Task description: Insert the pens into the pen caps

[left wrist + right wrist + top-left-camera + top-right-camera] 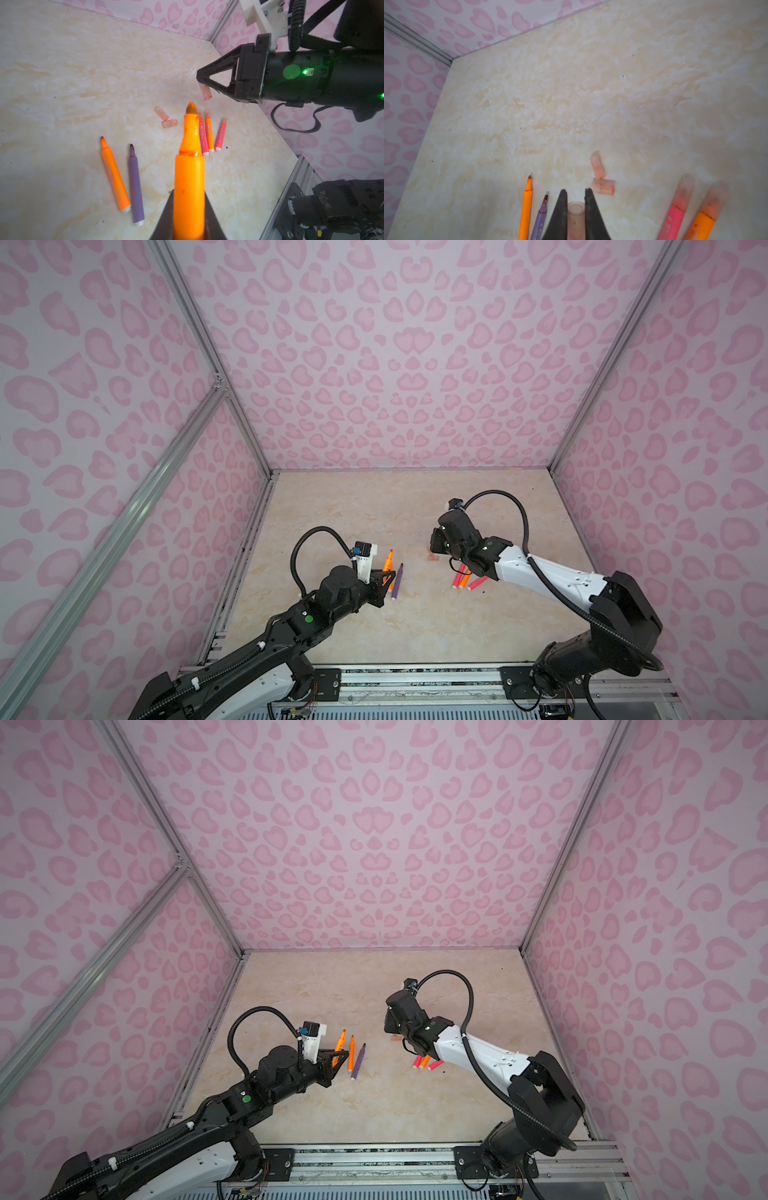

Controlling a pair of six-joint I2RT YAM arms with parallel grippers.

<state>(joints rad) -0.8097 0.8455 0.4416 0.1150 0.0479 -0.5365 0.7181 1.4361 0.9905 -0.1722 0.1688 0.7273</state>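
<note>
My left gripper [189,195] [387,577] is shut on an orange pen [189,166] [340,1042], whose dark tip points up and away from the jaws. My right gripper [576,193] [202,82] is shut on a translucent pen cap [575,218] [206,92], held above the table to the right of that tip. An orange pen [114,174] and a purple pen [135,182] lie uncapped side by side on the left. Two loose pen caps [161,113] [170,123] lie touching near the middle. Three pens wearing caps, pink [203,137], orange [209,135] and pink [221,135], lie together under the right arm.
The marble-patterned table [374,510] is walled with pink-heart panels on three sides, with metal frame posts [257,448] at the corners. A metal rail [415,680] carrying both arm bases runs along the front edge.
</note>
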